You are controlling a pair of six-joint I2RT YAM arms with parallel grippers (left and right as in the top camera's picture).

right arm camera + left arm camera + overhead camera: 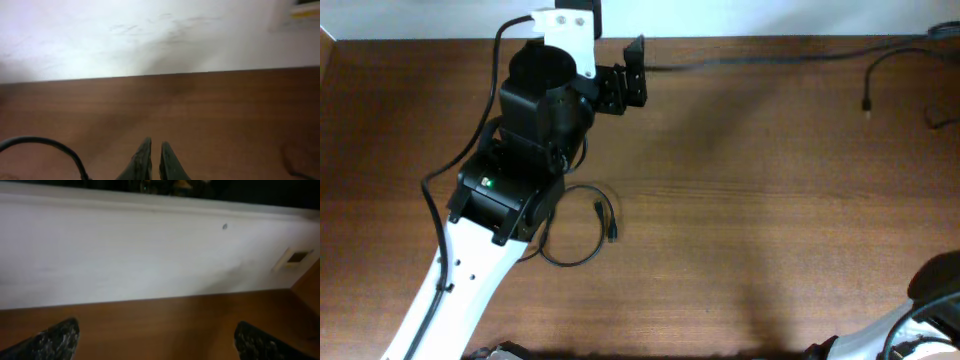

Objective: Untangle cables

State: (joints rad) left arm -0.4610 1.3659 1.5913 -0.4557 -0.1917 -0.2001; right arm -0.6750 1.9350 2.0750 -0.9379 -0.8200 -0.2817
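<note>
A thin black cable [582,228] lies in one loose loop on the wooden table, beside my left arm, with two small plug ends [605,220] inside the loop. Another thin black cord [868,88] with a plug end lies at the far right. My left gripper [637,73] is open and empty near the table's far edge, well above the loop. In the left wrist view its fingers [157,345] are wide apart and face the white wall. My right gripper [155,149] is shut on nothing, high over bare wood. In the overhead view only its arm [938,300] shows.
A black cord [760,58] runs along the far edge towards the right. More dark wire [942,120] lies at the right edge. A thicker black wire [47,145] curves at the lower left of the right wrist view. A white wall [150,255] stands behind the table.
</note>
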